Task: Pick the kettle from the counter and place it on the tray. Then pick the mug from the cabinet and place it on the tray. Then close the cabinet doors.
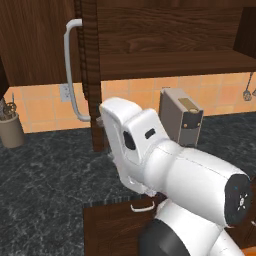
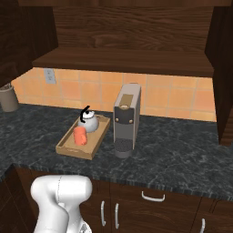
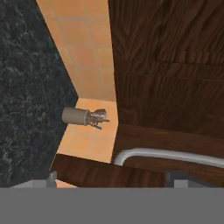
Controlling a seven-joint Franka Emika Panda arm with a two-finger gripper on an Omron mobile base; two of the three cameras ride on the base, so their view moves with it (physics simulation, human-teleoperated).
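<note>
The light wooden tray (image 2: 68, 146) lies on the dark speckled counter (image 2: 182, 154). On it stand the silver kettle (image 2: 89, 123) at the far end and the orange-red mug (image 2: 80, 135) in front of it. The cabinet (image 2: 132, 61) is open, its shelf bare. The left cabinet door (image 1: 92, 75) stands open edge-on, with its curved silver handle (image 1: 70, 65) facing left. In the hand view my gripper (image 3: 113, 180) is open, its fingertips (image 3: 51, 178) far apart, and the door handle (image 3: 170, 155) runs just above them. The right door (image 2: 223, 68) also stands open.
A boxy grey coffee machine (image 2: 126, 120) stands right of the tray. A beige utensil pot (image 1: 11, 129) sits at the far left by the tiled wall. My white arm (image 1: 170, 170) reaches over the counter towards the left door. Drawer fronts (image 2: 152, 196) run below the counter.
</note>
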